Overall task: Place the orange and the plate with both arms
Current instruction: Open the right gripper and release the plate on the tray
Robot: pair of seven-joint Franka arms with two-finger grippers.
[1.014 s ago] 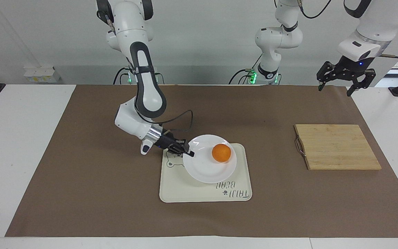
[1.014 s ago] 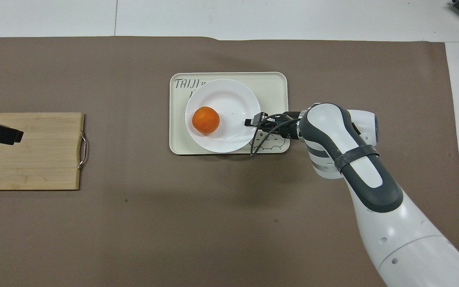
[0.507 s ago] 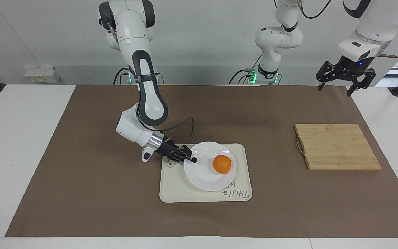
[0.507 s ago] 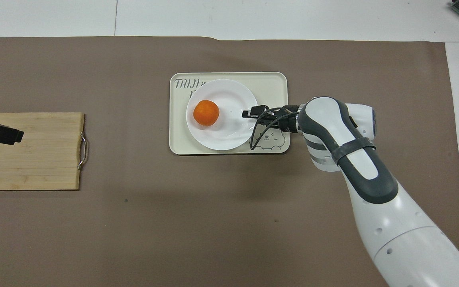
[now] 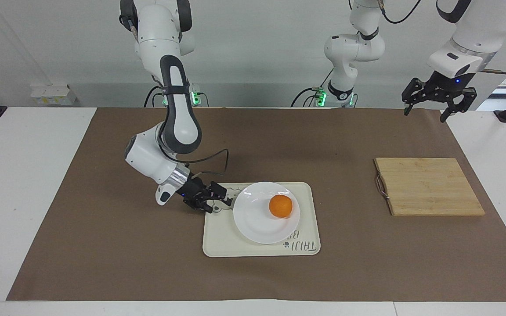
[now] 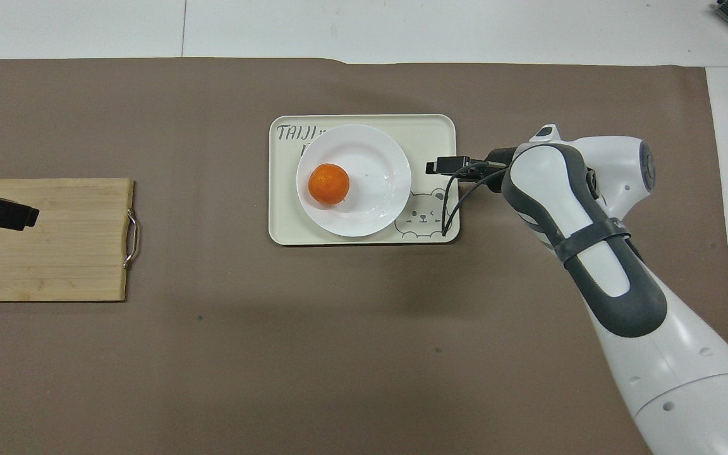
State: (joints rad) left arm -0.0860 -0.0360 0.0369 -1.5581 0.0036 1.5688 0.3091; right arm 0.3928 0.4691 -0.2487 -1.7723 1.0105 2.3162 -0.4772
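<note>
Since a second ago, the right gripper has let go of the plate and drawn back toward the right arm's end of the table; its fingers now stand spread, low over the bear-print corner of the cream tray, clear of the plate's rim. That plate lies flat on the tray with the orange resting in it. Toward the left arm's end lies a wooden cutting board. Above the mat's edge by the board, the left gripper waits raised, fingers spread and empty.
</note>
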